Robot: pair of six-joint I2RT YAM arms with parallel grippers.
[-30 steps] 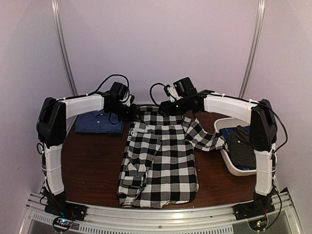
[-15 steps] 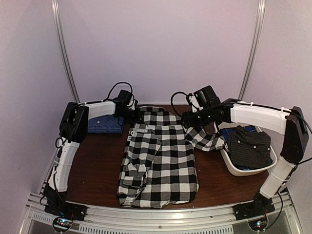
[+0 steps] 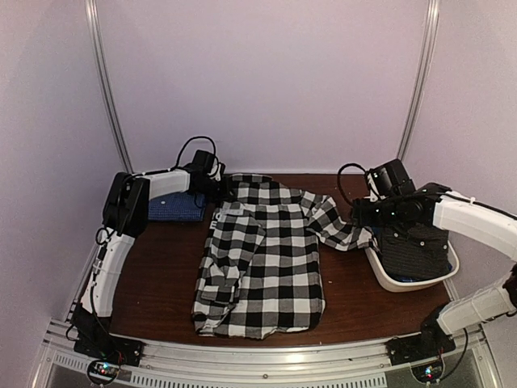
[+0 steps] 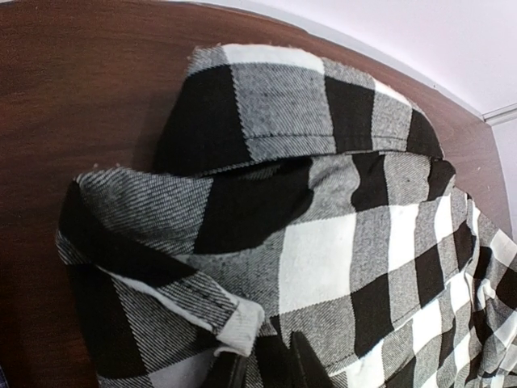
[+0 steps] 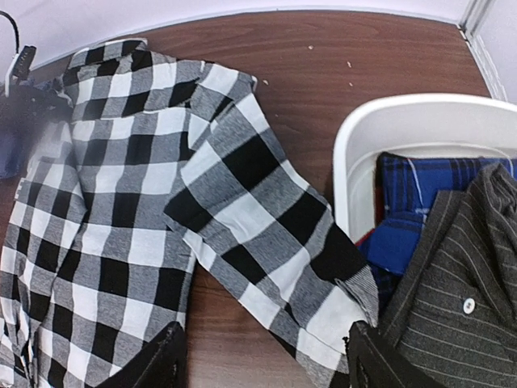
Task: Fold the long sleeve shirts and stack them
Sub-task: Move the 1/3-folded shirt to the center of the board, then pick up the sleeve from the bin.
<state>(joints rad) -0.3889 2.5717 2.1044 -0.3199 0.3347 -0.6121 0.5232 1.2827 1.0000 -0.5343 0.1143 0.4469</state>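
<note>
Checked shirt (image 3: 262, 259) lies spread mid-table, collar at the far side, and it has slid slightly in the last second. The left gripper (image 3: 218, 187) has narrowed its fingers at the far-left shoulder and is now opening them, with no cloth pinched there. The right gripper (image 5: 271, 373) has left the collar and swung right; it now hovers, fingers wide and empty, by the basket (image 5: 388, 113) — so I judge reaching into it comes next.
</note>
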